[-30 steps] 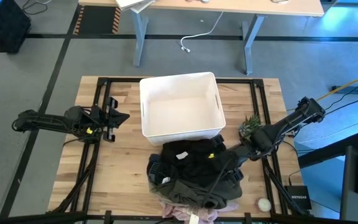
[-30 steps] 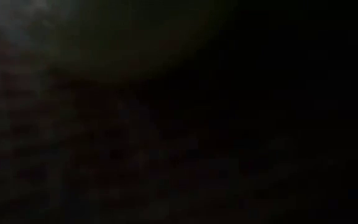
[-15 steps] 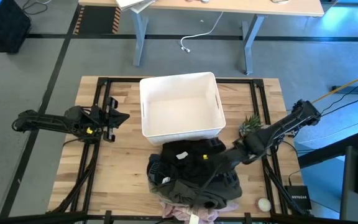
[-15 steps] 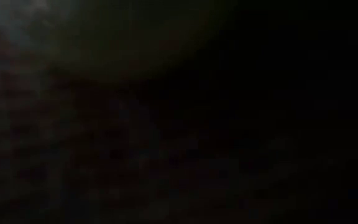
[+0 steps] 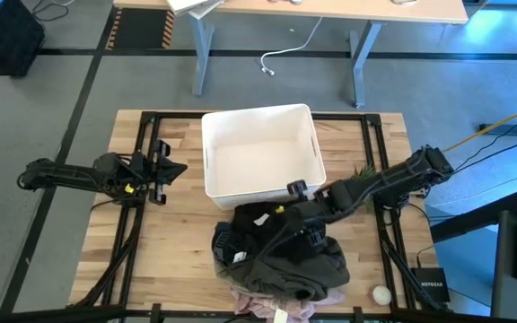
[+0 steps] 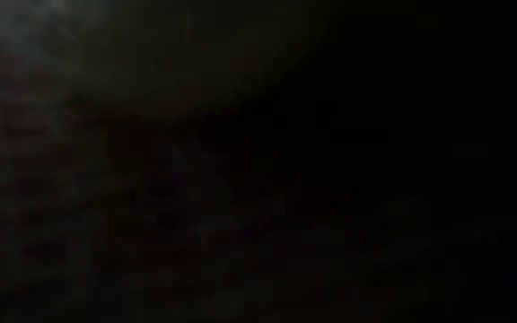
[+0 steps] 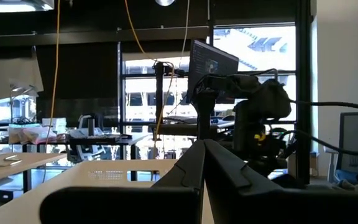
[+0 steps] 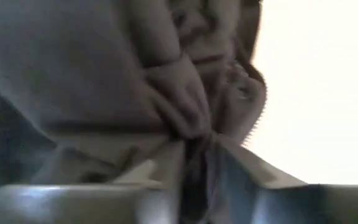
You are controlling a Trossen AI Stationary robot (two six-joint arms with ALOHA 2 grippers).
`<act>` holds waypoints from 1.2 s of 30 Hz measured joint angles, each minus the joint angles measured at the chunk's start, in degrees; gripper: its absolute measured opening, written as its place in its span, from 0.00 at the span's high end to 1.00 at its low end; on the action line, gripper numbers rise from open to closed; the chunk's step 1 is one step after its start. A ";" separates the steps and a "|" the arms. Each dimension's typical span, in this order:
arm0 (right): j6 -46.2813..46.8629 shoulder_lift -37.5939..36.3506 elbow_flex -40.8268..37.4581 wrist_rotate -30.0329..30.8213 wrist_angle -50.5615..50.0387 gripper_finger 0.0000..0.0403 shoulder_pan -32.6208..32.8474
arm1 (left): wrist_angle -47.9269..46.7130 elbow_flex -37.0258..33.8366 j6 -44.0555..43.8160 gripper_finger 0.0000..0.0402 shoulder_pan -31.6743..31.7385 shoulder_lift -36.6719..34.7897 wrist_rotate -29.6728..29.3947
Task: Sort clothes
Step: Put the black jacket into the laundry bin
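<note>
The clothes lie in a heap [image 5: 281, 260] on the table's near side, in front of the white bin [image 5: 258, 148]. A black garment [image 5: 254, 231] is on top, an olive-khaki one [image 5: 290, 269] below it, and a pink edge [image 5: 272, 308] shows nearest the front. My right gripper [image 5: 278, 217] reaches in from the right onto the heap's far part, close to the bin's near wall, and is shut on dark cloth [image 8: 123, 74]. My left gripper [image 5: 167, 170] waits shut at the table's left, touching nothing. The low view is dark throughout. My right gripper pinches a bunched fold of the dark garment [image 8: 188, 121] between its two fingers [image 8: 160, 165], at the heap's far side by the bin. The fingers slant down from the table's right. The rest of the garment lies on the heap.
A small green plant-like thing [image 5: 363, 176] sits right of the bin under my right arm. A pale round object [image 5: 381, 294] and a black box [image 5: 431, 287] are at the near right. Black frame rails [image 5: 142, 233] run along the table's sides.
My right gripper has moved toward the table's left edge, from the heap's right side onto its far part beside the bin. The arm now stretches lower across the heap.
</note>
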 joint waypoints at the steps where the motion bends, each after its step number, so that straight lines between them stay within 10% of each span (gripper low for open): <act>1: -0.20 -0.02 0.00 0.03 0.09 0.90 -0.49 | 0.01 0.00 -0.38 0.99 0.00 0.00 0.00; 23: -1.25 -9.20 15.04 2.82 -3.74 0.99 -0.65 | -0.23 -0.02 0.24 0.99 0.02 0.00 -1.67; 36: -20.48 -9.22 33.77 21.29 10.53 0.98 -0.90 | 0.41 -0.02 0.29 0.99 0.01 -0.02 -1.67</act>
